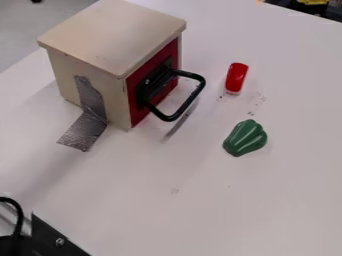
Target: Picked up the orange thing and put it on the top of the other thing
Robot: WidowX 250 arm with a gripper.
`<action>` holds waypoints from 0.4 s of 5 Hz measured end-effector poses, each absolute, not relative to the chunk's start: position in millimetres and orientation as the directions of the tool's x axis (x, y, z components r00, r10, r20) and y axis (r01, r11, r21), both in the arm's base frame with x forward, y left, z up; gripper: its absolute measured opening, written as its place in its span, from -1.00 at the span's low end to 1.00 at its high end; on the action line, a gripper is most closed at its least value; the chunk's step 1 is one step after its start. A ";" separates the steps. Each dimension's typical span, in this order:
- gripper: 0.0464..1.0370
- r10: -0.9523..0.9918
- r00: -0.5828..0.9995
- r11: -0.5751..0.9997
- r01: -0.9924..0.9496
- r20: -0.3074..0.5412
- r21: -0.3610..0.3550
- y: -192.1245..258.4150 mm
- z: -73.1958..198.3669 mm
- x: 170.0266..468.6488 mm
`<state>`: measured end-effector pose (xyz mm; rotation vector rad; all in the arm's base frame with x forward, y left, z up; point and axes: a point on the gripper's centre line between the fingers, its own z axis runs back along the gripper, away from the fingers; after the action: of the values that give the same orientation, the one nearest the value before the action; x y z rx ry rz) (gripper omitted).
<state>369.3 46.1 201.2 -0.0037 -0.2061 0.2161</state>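
Camera view: glossy red cylinder (pixel 236 77), pale end pointing down-frame, long axis leaning slightly right; gripper spread or pressed together, can't tell

"Box (pixel 113 35)?"
"Wood-like, painted, smooth, low sheen. Tape (pixel 93 102): silvery, creased."
"Handle (pixel 188 101)?"
"Black, smooth, glossy; metal or plastic, cannot tell."
"Red piece (pixel 236 76), green piece (pixel 246 137)?"
"Both glossy, plastic-looking."
"Tabletop (pixel 200 200)?"
"Smooth, satin, lightly marked."
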 end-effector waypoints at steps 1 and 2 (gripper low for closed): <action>-0.20 0.255 0.954 0.966 -0.258 0.159 0.000 89.1 195.6 329.8; -0.20 0.274 0.957 0.961 -0.277 0.100 0.022 108.7 172.9 295.4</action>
<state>295.4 108.7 172.9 0.0354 -0.0964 0.2794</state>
